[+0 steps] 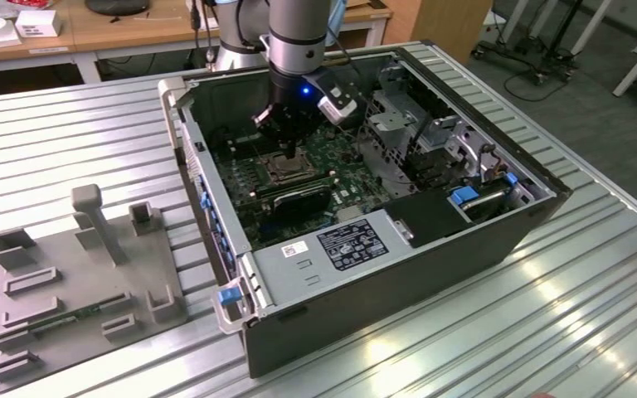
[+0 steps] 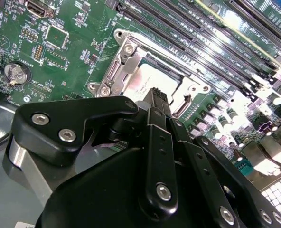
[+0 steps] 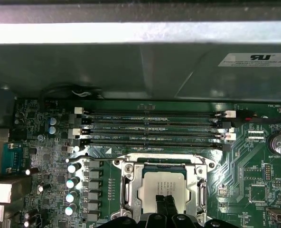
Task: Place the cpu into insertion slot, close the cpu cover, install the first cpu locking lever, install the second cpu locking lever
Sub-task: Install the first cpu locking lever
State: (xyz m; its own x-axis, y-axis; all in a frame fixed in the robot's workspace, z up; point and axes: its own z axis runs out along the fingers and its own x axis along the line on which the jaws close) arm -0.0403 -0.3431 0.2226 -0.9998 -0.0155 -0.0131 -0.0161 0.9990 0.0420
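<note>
On the ribbed metal table [image 1: 540, 332] lies an open dark grey computer case [image 1: 407, 282] on its side. A flat grey fixture tray with upright holders [image 1: 64, 307] sits well away from the tool, toward the exterior view's left.

Silver and grey robot arm [image 1: 296, 33] reaches straight down into the case. Green circuit board [image 2: 60, 61] spans the case floor directly under the tool.

Black two-finger gripper [image 1: 286, 153] hangs low over the middle of the board. In both wrist views its tips [image 3: 165, 198] are pressed together with nothing between them. They sit right above the chip; I cannot tell if they touch it.

Long narrow black memory slots [image 3: 152, 128] run in a row just beyond the fingertips.

Small square socket with a silvery metal rim [image 3: 166, 159] is immediately below the tool. Thin silvery metal frame plate [image 3: 132, 187] lies flat on it, closed down around the chip.

Small flat pale silvery-grey square cpu [image 3: 166, 183] is seated in the socket and shows through the plate's cut-out, directly beneath the fingertips [image 2: 157, 92].

I cannot make out the lever positions.
</note>
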